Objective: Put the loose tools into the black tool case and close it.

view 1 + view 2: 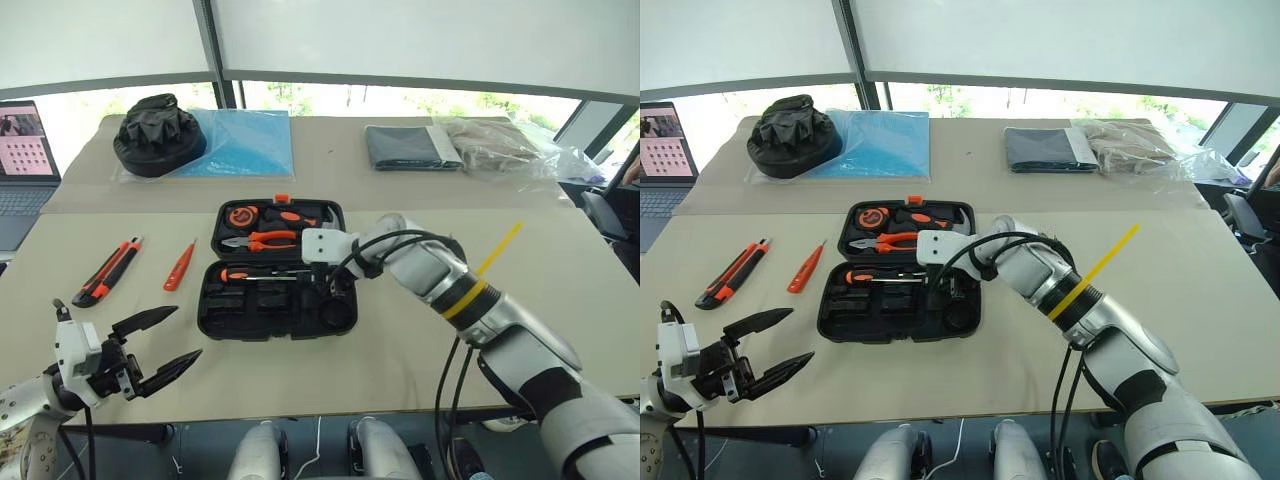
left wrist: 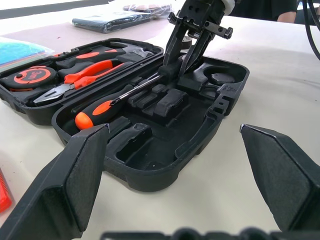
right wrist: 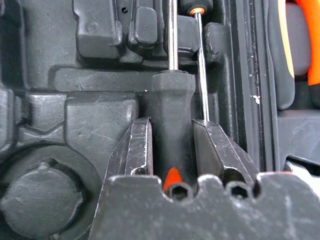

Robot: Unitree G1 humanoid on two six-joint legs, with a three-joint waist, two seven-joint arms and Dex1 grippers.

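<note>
Black-handled screwdriver [image 3: 172,130] in right end effector [image 3: 172,150].

Indoor lab or office test space, set up for tabletop trials. Two plain beige desks [image 1: 420,160] pushed together beneath a band of windows [image 1: 400,98] with white roller blinds [image 1: 420,40] drawn most of the way down, greenery outside. Open laptop [image 1: 25,160] at the left edge, screen lit. Office chair [image 1: 605,215] at the far right. Open black tool case [image 1: 275,275] of hand tools laid out centrally as a test piece.
</note>
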